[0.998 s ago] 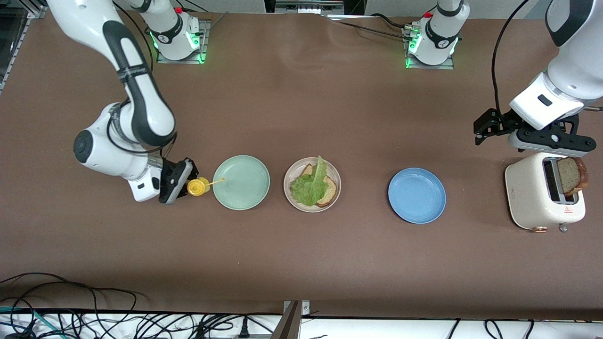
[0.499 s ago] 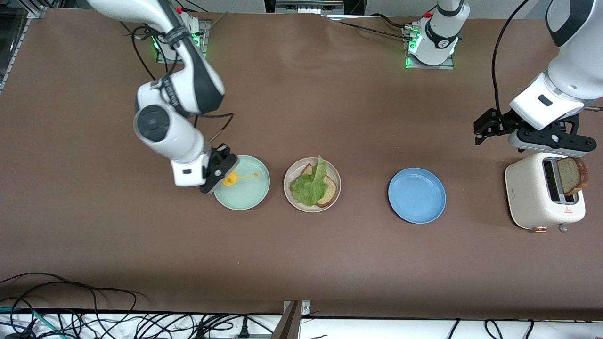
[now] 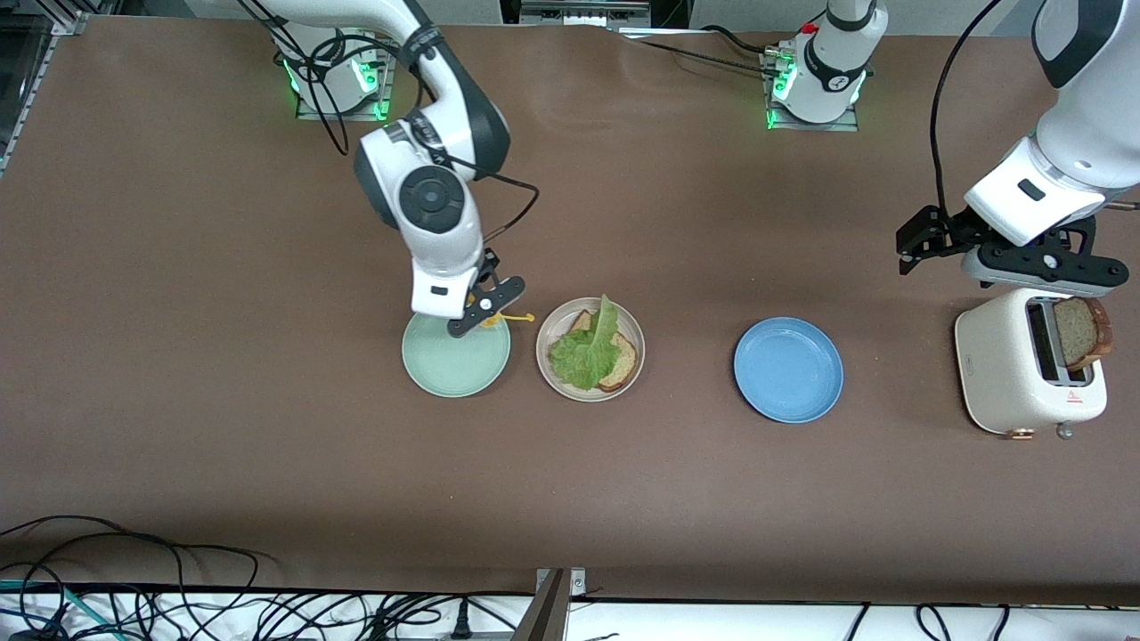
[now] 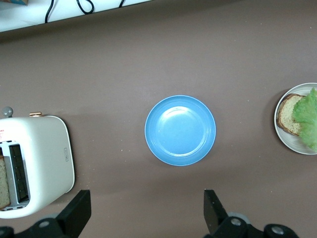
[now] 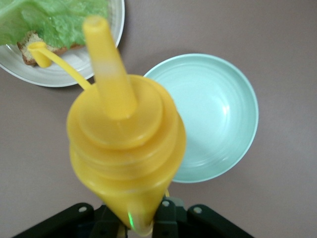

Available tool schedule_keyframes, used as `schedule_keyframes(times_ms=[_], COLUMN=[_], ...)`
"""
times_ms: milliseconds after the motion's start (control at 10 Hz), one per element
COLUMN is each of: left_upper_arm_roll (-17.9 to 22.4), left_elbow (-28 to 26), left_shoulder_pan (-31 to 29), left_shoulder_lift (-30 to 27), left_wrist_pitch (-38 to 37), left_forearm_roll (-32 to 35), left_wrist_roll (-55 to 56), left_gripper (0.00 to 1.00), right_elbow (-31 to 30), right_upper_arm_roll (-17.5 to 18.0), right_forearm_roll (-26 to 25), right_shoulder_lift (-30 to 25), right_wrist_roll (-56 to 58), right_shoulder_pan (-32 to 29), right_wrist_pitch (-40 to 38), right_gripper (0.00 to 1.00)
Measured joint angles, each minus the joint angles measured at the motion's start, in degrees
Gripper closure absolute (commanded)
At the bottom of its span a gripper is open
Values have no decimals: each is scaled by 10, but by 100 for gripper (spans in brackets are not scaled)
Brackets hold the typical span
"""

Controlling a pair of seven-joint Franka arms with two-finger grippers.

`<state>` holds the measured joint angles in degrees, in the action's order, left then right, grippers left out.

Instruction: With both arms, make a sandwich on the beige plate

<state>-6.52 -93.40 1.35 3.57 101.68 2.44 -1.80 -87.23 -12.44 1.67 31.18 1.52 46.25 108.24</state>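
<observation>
Front view shows us the right tool (image 3: 484, 309) clamping a yellow squeeze bottle (image 5: 124, 144) over the mint-green plate (image 3: 450, 363) beside the beige plate (image 3: 547, 367) holding bread and lettuce (image 3: 588, 352), while the left tool (image 3: 1038, 263) waits, fingers spread, over the toaster (image 3: 1002, 369).

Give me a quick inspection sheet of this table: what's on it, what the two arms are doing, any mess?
Surface: brown table, no spills seen.
Job's things: beige plate holds a bread slice under a lettuce leaf; a second slice stands in the toaster.
Clutter: empty mint-green plate and blue plate flank the beige plate.
Grippers: right gripper, over the mint-green plate's rim, fingers shut on a yellow squeeze bottle with its cap hanging open; left gripper waits open above the toaster.
Cables: black leads along the table's front edge.
Surroundings: metal frame parts and a white surface beyond the table's edges.
</observation>
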Motion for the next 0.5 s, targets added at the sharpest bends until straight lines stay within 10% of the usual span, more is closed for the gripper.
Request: schedule_keyframes(times_ms=[499], left_upper_arm_roll=[0], left_elbow=[0], left_shoulder_pan=[0], left_shoulder_lift=[0], left_wrist_pitch=[0], left_forearm_roll=[0], left_wrist_roll=[0], left_gripper=[0], right_elbow=[137], right_upper_arm_roll=[-91], right_forearm_roll=[-1], right_shoulder_lift=[104], right_wrist_roll=[-57], right_shoulder_pan=[107], right_wrist_pitch=[-148], right_gripper=[100])
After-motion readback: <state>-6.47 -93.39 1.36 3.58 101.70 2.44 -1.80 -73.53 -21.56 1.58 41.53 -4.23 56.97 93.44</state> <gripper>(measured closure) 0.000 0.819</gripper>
